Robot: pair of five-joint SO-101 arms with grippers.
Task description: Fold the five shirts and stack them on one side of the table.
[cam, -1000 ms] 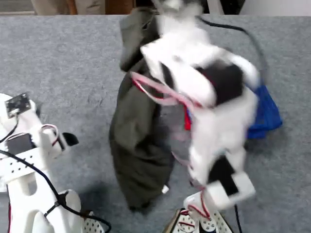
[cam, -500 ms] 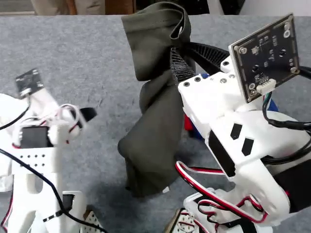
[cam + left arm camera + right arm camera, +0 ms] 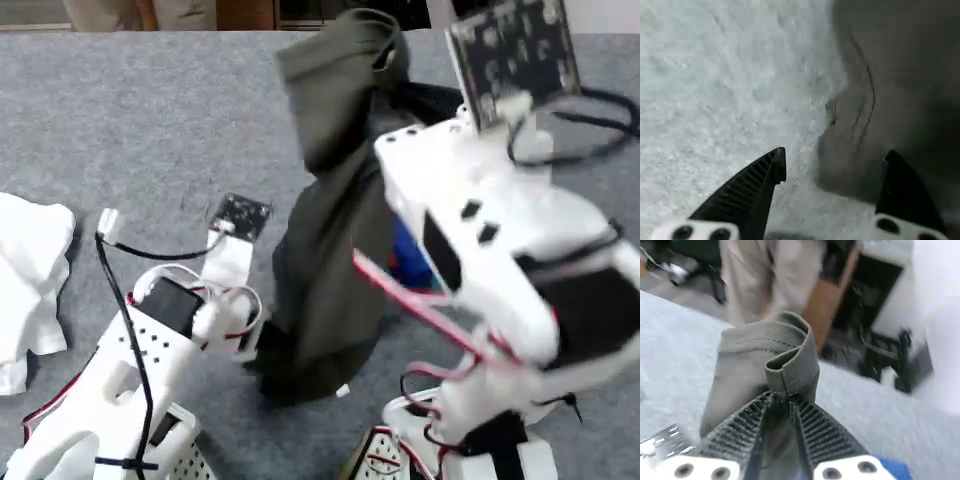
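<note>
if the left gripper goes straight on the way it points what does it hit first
Most likely the edge of the dark shirt where it meets the table. The open left gripper straddles that edge, one finger over bare table, one over cloth. Depth is unclear.

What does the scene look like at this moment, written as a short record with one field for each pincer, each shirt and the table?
right pincer: shut on a fold of the olive shirt, held high above the table
olive shirt: hangs from the right pincer; its lower end rests on the table
left pincer: open, low over the table, facing the olive shirt's lower edge
white shirt: crumpled on the table, on the left arm's side
blue shirt: mostly hidden behind the right arm
table: grey, carpet-like surface
</note>
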